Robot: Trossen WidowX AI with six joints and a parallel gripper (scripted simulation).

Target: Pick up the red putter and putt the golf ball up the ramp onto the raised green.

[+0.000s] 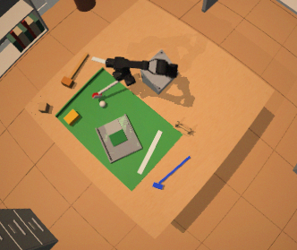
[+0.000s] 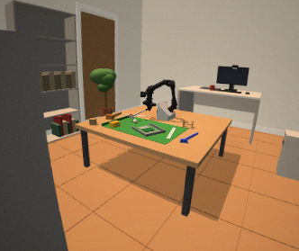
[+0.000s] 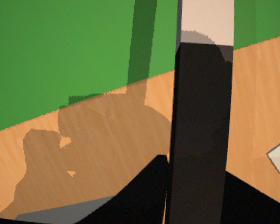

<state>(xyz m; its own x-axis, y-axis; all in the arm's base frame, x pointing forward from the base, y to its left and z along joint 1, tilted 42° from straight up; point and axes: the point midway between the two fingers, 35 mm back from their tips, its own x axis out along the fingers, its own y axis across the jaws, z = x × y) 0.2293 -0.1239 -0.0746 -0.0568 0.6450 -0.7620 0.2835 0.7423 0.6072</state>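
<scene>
claw (image 1: 124, 78) grips the red putter (image 1: 106, 89), its head just beside the golf ball (image 1: 102, 103) on the green mat (image 1: 160, 135).

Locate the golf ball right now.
Top view: the golf ball sits on the green mat near its upper-left end, just below the red putter head, with the orange block to its lower left.

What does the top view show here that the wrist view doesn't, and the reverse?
Top only: the golf ball beside the putter's red head, the grey ramp with its raised green, the blue club and orange block. Wrist only: the dark grip close up, running between the gripper's fingers. Both: the putter shaft, green mat and table.
</scene>
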